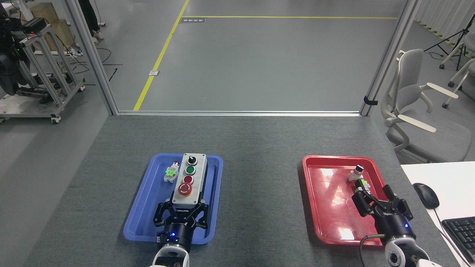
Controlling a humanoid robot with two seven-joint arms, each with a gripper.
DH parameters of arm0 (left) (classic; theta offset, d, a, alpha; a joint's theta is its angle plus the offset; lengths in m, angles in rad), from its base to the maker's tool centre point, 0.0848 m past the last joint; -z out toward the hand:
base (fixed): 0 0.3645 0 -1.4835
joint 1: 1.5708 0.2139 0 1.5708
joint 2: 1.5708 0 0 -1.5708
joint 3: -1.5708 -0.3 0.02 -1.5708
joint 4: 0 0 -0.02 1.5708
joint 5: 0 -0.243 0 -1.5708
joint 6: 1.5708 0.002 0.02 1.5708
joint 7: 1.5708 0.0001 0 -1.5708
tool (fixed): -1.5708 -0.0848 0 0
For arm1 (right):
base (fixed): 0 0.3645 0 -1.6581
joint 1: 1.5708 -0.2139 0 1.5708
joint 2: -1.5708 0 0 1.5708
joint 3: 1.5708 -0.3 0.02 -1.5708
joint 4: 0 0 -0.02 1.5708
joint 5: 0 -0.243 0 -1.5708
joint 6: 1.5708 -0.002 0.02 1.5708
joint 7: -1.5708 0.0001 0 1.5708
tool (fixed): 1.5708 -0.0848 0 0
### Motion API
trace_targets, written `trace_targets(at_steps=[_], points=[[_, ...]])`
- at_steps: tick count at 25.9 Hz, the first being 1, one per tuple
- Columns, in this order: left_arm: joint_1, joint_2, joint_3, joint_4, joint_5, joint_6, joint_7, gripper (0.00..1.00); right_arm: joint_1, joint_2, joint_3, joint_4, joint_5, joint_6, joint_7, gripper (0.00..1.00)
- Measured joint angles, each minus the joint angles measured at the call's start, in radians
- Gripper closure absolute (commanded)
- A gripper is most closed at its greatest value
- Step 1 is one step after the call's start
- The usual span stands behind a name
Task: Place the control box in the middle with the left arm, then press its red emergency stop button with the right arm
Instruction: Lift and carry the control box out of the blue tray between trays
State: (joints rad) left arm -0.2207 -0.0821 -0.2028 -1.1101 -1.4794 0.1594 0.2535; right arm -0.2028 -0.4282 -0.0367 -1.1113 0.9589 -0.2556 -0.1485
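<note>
The control box (191, 174) is a long light-grey box with a black knob, a green button, a small red button and the big red emergency stop button (184, 189) at its near end. It hangs over the blue tray (145, 207), its far end past the tray's back rim. My left gripper (182, 214) is shut on the box's near end, fingers on both sides. My right gripper (380, 204) hovers open over the red tray (326, 207), apart from the box. The dark grey middle (259, 185) of the table lies between the trays.
A small switch part with a green clip (170, 172) lies in the blue tray left of the box. Other switch parts (357, 172) lie in the red tray just beyond my right fingers. A mouse (426, 195) and keyboard (460, 230) rest on a white desk at right.
</note>
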Motion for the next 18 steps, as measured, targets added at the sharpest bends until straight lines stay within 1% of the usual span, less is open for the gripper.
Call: trace_targets(at_steps=[3,9,14,18], points=[[-0.021,-0.027,-0.043,-0.014,-0.003,-0.002,-0.033,0.64,-0.002,0.002,-0.001,0.004,0.0,0.0,-0.002,0.0],[-0.072,-0.053,-0.202,0.004,0.004,0.028,-0.055,0.64,-0.005,0.003,-0.002,0.006,0.0,0.001,-0.002,0.0],[-0.107,-0.057,-0.382,0.087,0.042,0.009,-0.061,0.64,-0.007,0.0,-0.002,0.007,0.0,0.002,-0.001,0.0],[-0.123,-0.057,-0.454,0.149,0.056,-0.003,-0.06,0.64,-0.013,-0.008,-0.004,0.006,0.0,0.005,0.002,0.0]])
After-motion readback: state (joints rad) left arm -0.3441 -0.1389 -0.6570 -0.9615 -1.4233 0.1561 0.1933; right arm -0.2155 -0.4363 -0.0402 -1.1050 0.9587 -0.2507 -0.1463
